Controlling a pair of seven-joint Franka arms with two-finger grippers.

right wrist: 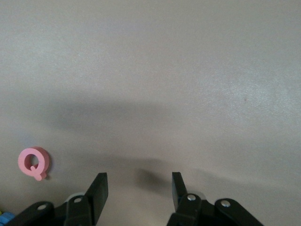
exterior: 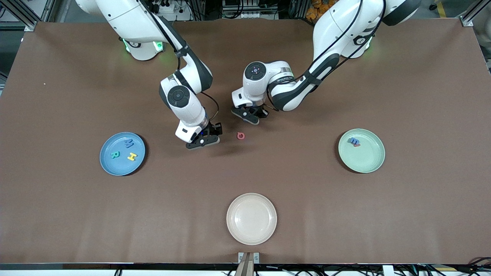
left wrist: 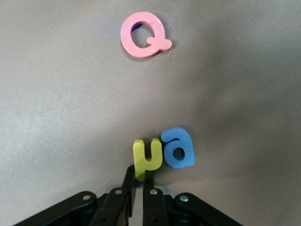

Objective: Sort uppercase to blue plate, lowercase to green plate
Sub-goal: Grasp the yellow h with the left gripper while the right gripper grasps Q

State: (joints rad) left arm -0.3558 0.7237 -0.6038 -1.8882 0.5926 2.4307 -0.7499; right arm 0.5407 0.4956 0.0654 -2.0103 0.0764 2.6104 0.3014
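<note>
1. Brown table (exterior: 345,214), both arms reached over its middle.
2. Blue plate (exterior: 108,161) toward the right arm's end, well apart from the right gripper; held blue M (exterior: 129,144), green R (exterior: 115,155), yellow H (exterior: 132,156).
3. Green plate (exterior: 368,161) toward the left arm's end, well apart from the left gripper; carried a small blue letter (exterior: 355,141) with a bit of red under it, exact letters not readable.
4. Cream plate (exterior: 251,218) nearest the front camera, well apart from both grippers.
5. Right gripper (right wrist: 139,189) low over bare table near the middle, fingers spread, nothing between them.
6. Left gripper (left wrist: 139,188) low at the table, fingers pressed together, pinching the yellow h (left wrist: 146,160) by its edge.
7. Red Q (exterior: 241,135) flat on the table, near the left gripper's tips and just beside the right gripper, on no plate.
8. Blue a (left wrist: 178,148) touching the yellow h, just past the left fingertips, not gripped.
</note>
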